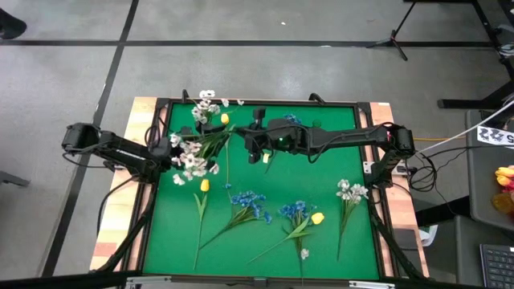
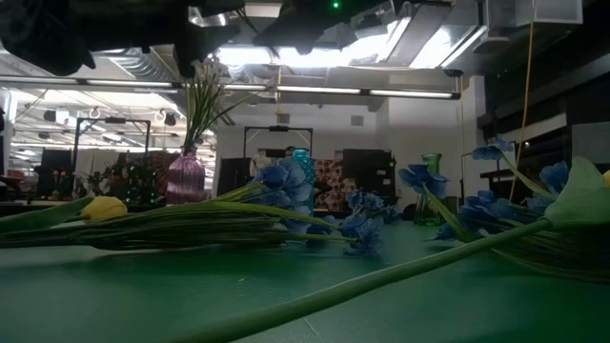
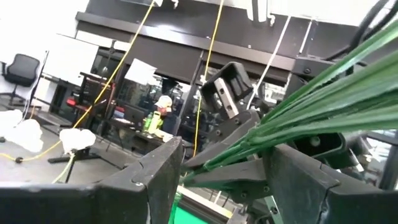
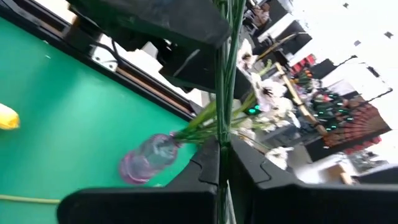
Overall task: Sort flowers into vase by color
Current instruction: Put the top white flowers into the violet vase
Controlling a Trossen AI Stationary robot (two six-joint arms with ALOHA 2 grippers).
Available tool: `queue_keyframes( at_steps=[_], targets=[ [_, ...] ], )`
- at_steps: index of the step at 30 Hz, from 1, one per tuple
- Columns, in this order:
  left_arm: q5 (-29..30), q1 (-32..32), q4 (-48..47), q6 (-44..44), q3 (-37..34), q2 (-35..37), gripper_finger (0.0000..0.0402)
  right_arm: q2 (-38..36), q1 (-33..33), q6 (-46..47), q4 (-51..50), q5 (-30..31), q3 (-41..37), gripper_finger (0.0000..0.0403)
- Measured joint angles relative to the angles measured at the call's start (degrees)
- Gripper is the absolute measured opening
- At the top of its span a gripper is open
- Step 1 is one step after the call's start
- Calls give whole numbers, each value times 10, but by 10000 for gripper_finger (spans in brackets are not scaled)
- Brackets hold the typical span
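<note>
right tool [image 4: 219, 163] pinches green stems [image 4: 225, 74], lengthwise thru tool.

The flat green tabletop mat [image 1: 321, 181] looks matt and felt-like, set in a dark frame over pale bare wood edging [image 1: 112, 225]. The ribbed purple glass vase [image 4: 147, 159] shines translucent. The thin green flower stalks [image 3: 323, 118] look like smooth plastic.

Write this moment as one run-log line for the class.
left gripper: open around white flowers | right gripper: shut on stems | purple vase: holds stems
</note>
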State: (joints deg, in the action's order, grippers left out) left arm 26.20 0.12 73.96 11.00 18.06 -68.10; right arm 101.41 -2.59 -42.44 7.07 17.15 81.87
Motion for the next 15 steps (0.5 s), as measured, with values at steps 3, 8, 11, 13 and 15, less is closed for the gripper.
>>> queue_keyframes(
  at_steps=[3, 8, 11, 13, 15],
  targets=[
    [1, 6, 3, 2, 0, 0, 217, 0, 0, -12, 11, 18, 0, 10],
    [3, 14, 1, -6, 7, 0, 217, 0, 0, -16, 44, 39, 0, 10],
    [2, 14, 0, -27, 21, 0, 217, 0, 0, -16, 62, 52, 0, 10],
    [2, 14, 0, -46, 30, 0, 217, 0, 0, -15, 68, 56, 0, 10],
    [2, 14, -3, -64, 39, 0, 217, 0, 0, -16, 68, 69, 0, 10]
  ],
)
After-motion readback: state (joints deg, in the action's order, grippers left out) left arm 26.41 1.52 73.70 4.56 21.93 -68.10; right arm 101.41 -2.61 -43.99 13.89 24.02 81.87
